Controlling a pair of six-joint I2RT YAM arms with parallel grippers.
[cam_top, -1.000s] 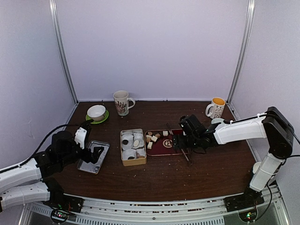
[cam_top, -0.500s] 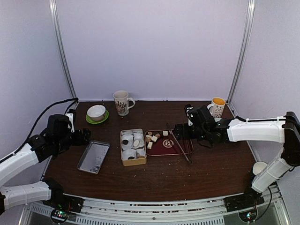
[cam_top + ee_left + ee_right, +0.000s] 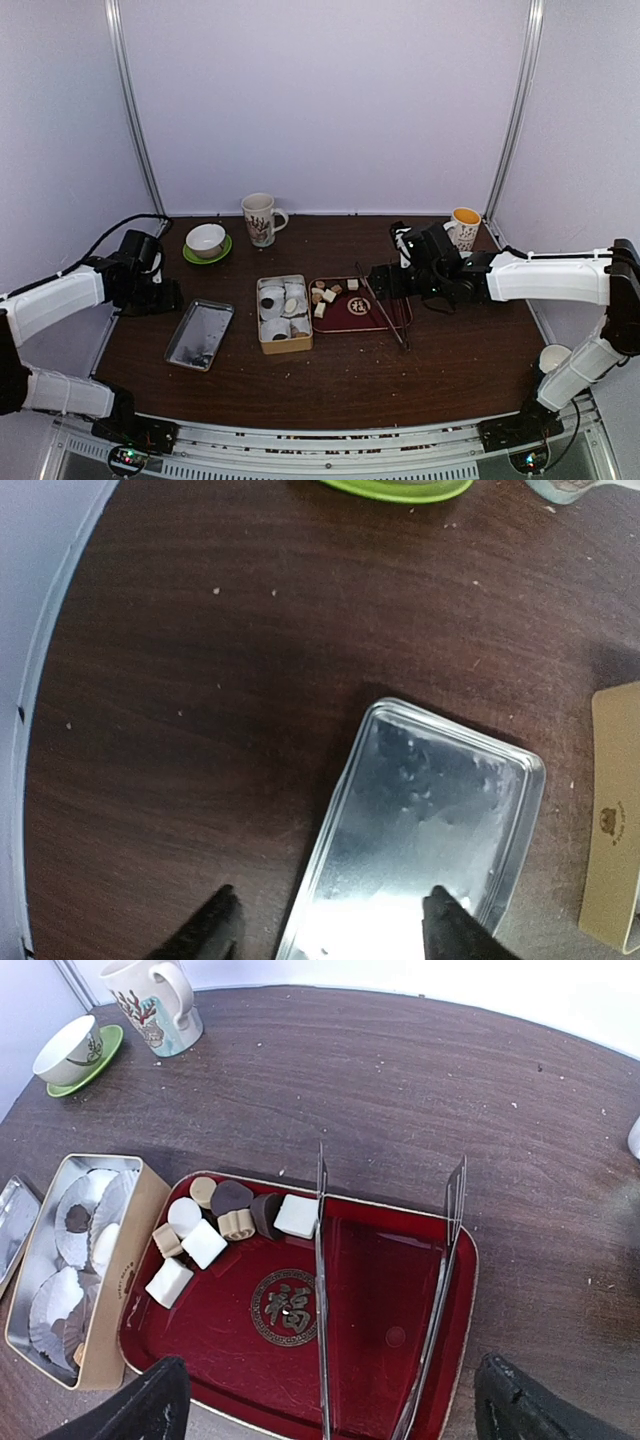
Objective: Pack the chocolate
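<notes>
You have a dark wood-grain bench (image 3: 200, 680), matt and crumb-speckled. The lid (image 3: 420, 830) is bare metal, shiny but smudged. The red tray (image 3: 385, 1260) looks glossy, the tongs (image 3: 319, 1260) polished metal, the cups (image 3: 60, 1295) pleated white paper, the chocolate (image 3: 205, 1245) matt.

Top view: even, diffuse overhead light, pale walls (image 3: 330, 100) bright, dark table (image 3: 330, 380) showing only faint soft shadows beneath the arms, and fine detail slightly soft. Left wrist view: white glare on the near end of the metal tray (image 3: 430, 810), a dim shadow patch on the wood beyond it, and fingertips (image 3: 215, 928) of the left gripper (image 3: 332, 930) dark and blurred. Right wrist view: bright and sharp at centre, glints along the tongs (image 3: 320, 1240), the far table edge bowed, and fingertips (image 3: 140, 1410) of the right gripper (image 3: 335, 1415) out of focus.
</notes>
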